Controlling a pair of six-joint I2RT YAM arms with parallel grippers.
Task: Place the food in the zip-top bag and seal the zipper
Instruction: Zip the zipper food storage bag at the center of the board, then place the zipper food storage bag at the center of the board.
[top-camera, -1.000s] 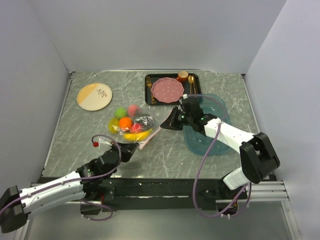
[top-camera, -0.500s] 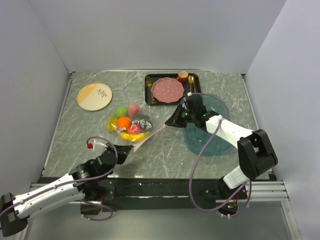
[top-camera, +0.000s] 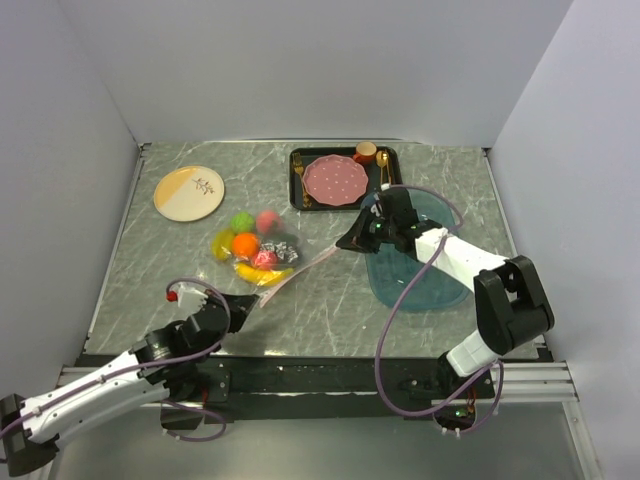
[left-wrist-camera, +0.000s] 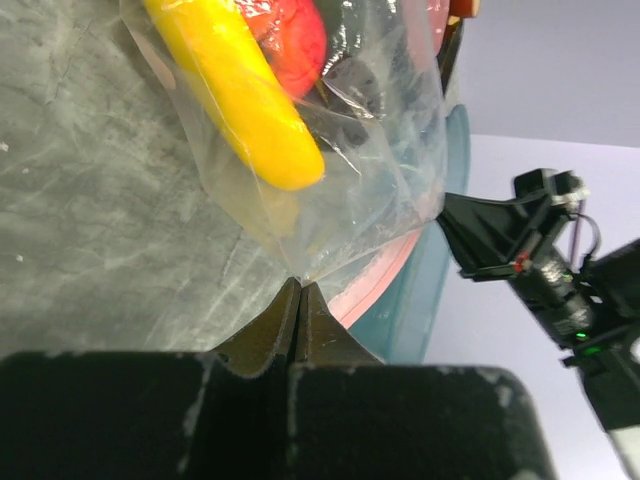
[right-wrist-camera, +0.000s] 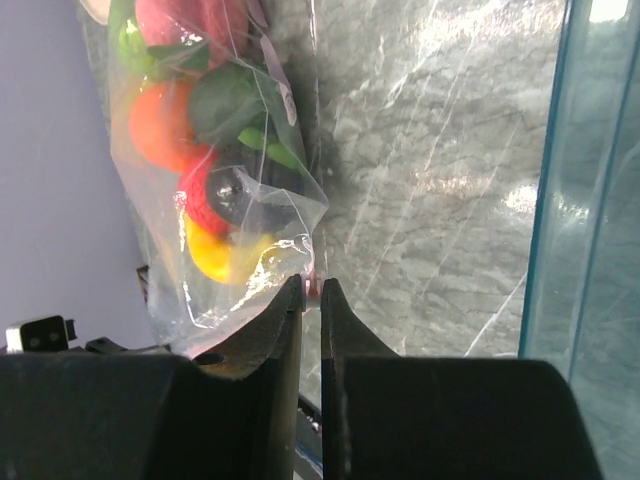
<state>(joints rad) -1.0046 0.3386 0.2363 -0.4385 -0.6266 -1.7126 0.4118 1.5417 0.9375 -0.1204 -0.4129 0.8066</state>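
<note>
The zip-top bag (top-camera: 255, 255) lies left of centre on the table with the food inside: banana (left-wrist-camera: 240, 95), strawberry (left-wrist-camera: 297, 35), orange (right-wrist-camera: 160, 125), a green piece (top-camera: 241, 222) and a pink one (top-camera: 266, 220). Its pink zipper (top-camera: 300, 270) stretches in a straight line between my two grippers. My left gripper (top-camera: 248, 300) is shut on the bag's near corner (left-wrist-camera: 300, 270). My right gripper (top-camera: 348, 243) is shut on the zipper's far end (right-wrist-camera: 313, 285), next to the blue tray. The right gripper also shows in the left wrist view (left-wrist-camera: 500, 240).
A translucent blue oval tray (top-camera: 425, 280) lies under my right arm. A black tray (top-camera: 297, 170) at the back holds a pink dotted plate (top-camera: 335, 180), gold cutlery and an orange cup (top-camera: 366, 152). A beige and orange plate (top-camera: 188, 192) lies at the back left.
My left gripper has drawn back toward the near left and my right gripper has moved slightly right. The zipper has pulled straight between them, and the bag has shifted a little.
</note>
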